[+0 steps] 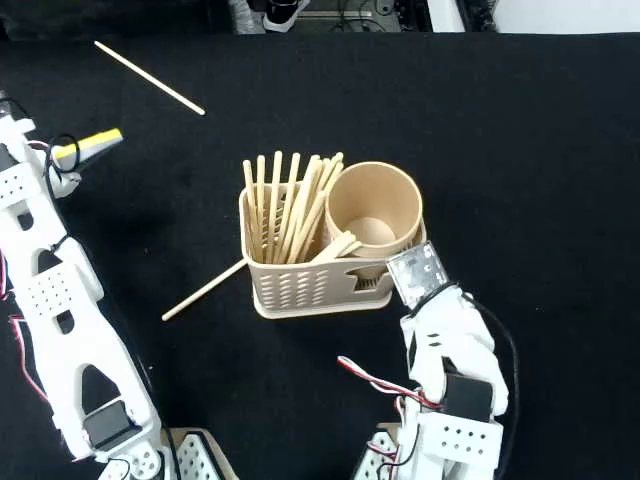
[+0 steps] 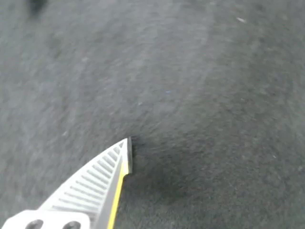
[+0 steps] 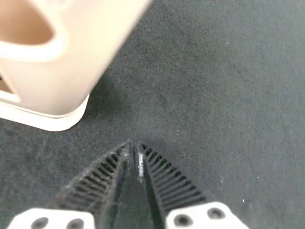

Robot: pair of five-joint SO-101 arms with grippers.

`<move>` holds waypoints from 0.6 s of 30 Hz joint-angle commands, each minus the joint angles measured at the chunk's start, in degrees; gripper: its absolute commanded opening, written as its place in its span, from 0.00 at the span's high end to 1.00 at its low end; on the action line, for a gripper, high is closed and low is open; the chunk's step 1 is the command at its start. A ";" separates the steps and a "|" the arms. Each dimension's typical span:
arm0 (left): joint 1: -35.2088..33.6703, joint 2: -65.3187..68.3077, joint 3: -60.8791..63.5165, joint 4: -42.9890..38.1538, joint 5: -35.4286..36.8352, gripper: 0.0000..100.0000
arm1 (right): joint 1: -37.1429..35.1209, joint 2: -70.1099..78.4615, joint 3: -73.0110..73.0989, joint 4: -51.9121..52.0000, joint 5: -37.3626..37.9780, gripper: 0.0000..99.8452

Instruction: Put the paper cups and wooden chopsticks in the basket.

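R end effector (image 3: 134, 144): fingers pinched together to a point, nothing btwn them. It sits low over the black surface (image 1: 520, 150), just beside the basket (image 3: 71, 71) at its near right corner, not touching it. Prob parked there because the cup side of the basket is already filled.

L end effector (image 2: 127, 145): open wide, only the ribbed finger with the yellow edge shows in its wrist view, empty. It hangs close above bare cloth at the far left of the surface, well apart from the basket.

Basket (image 1: 310, 285) stands upright mid-surface. Paper cup (image 1: 373, 205) stands in its right part, mouth up; can't tell if more are stacked inside. A bundle of chopsticks (image 1: 290, 205) stands on end in the left part, fanned out and leaning on the rim & the cup, which is what keeps them from tipping out.

Two not in yet:
- one loose chopstick (image 1: 150, 78) lies flat at the far left corner, well apart from everything, nearer the L arm.
- a 2nd stick (image 1: 203, 290) lies slanted w/ one end against the basket's left wall, btwn the two arms.

Judgement: task mostly done, cup part finished, two sticks left. The flat ones will be fiddly; thin, little to grip against cloth.
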 commanded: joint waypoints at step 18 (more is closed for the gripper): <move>26.51 -2.90 0.04 -40.35 23.65 0.04 | -0.18 -2.77 -0.13 1.49 0.44 0.99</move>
